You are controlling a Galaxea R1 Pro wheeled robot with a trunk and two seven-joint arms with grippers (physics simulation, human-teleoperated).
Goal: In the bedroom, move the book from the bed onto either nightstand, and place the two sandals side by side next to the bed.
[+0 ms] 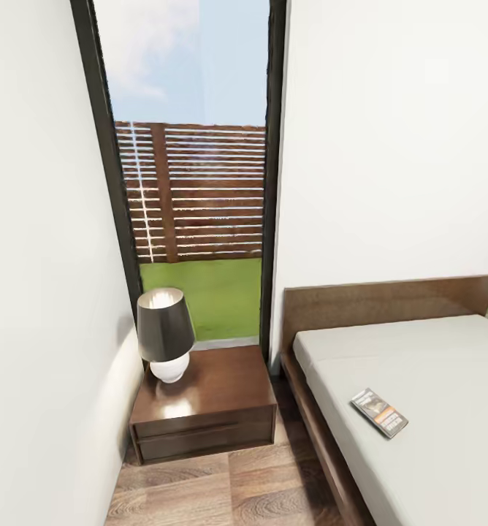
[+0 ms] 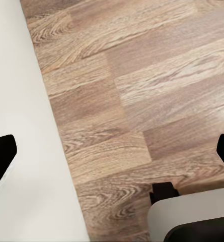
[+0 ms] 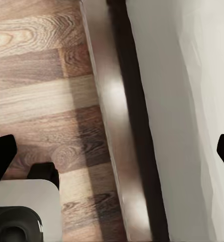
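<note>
Book (image 1: 379, 413) flat on bed (image 1: 448, 409) — long axis diagonal, nightstand (image 1: 215, 398) nearby

My right end effector (image 3: 112, 151) hangs over bed (image 3: 192, 101) edge, fingertips (image 3: 1, 154) dark at both sides of frame, spread wide, nothing between. Off-white mattress along one side; beside it dark wood frame rail (image 3: 117, 126), glossy highlight on top. Wooden plank floor (image 3: 36, 75) on other side. Grey and black part of my own body (image 3: 21, 212) in corner, over floor
</note>
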